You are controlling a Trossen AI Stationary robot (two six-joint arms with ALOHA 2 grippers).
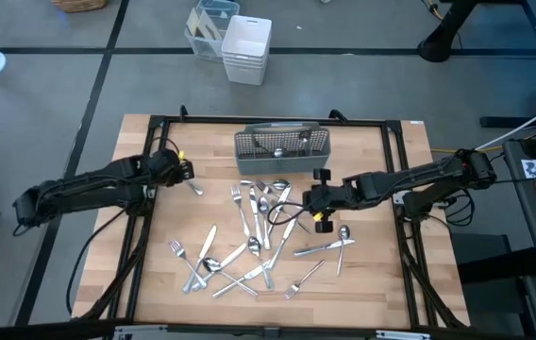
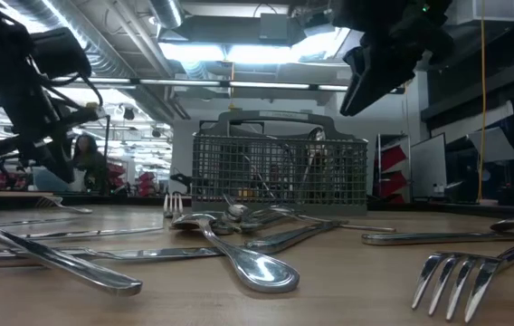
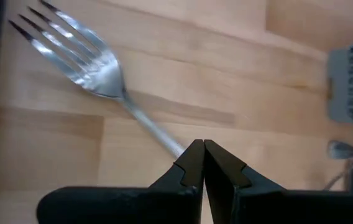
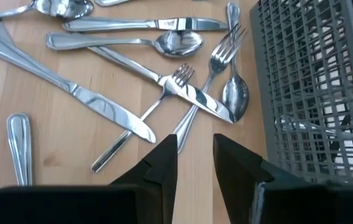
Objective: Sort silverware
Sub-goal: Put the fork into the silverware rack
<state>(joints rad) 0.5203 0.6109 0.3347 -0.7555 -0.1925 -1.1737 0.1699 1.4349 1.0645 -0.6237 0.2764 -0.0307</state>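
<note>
The left gripper (image 3: pixel 202 163) is shut, empty, above a fork's (image 3: pixel 89 62) thin handle, out by the left side of the table (image 1: pixel 381 283). The grip is tiny — the fork could tip or slip out. The right gripper (image 4: pixel 195 158), spread apart, hovers over the silverware (image 1: pixel 249 241) pile beside the caddy (image 1: pixel 282 149). Crossed pieces there could snag, two at once. What sits inside the caddy is hard to make out.
</note>
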